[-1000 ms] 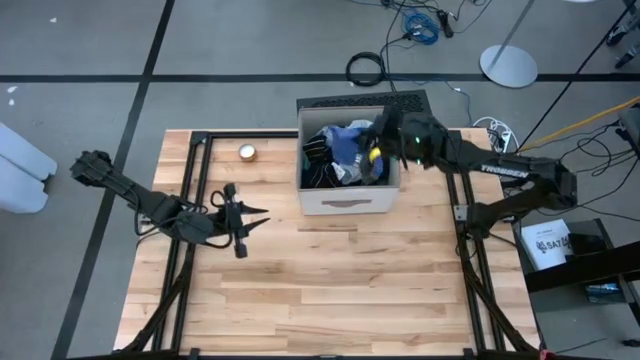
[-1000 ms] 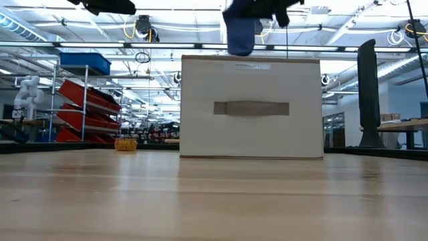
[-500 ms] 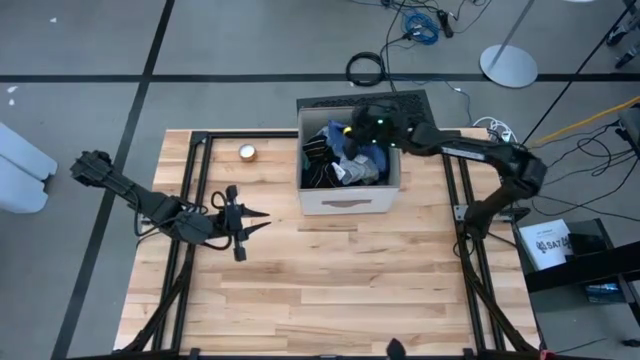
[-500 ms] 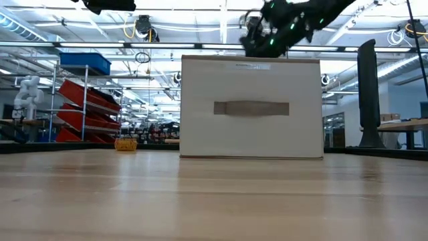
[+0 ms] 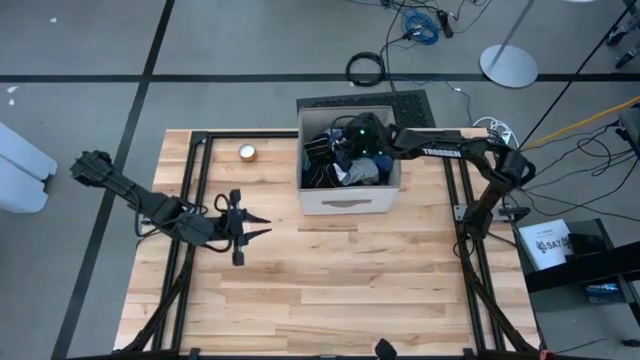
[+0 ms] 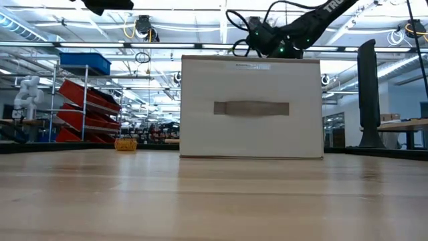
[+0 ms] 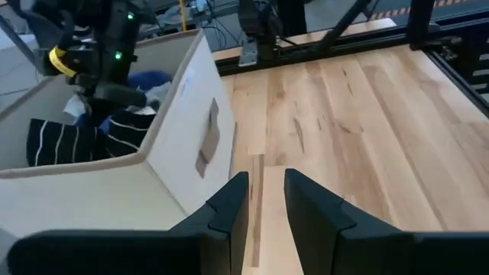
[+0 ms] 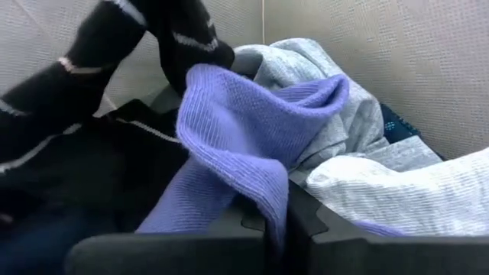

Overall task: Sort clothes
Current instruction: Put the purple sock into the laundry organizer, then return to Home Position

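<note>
Purple knit garment (image 8: 229, 114) is pinched by closed right gripper (image 8: 276, 218) inside box (image 5: 348, 203); left gripper (image 7: 266, 200) is parked left, jaws slightly parted, nothing held.

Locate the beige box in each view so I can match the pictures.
High view: beige box at the table's far middle.
Low view: fills the centre.
Left wrist view: at the left.
Right wrist view: only its inner walls.
Shared landmark: the right gripper down among the box's clothes.

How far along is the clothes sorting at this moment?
Nothing looks sorted: the table holds no garment, and all clothes sit in the beige box. In hand: the right gripper is down in the box, shut on a purple-blue knit garment. The left gripper waits above the table. Every garment remains.
</note>
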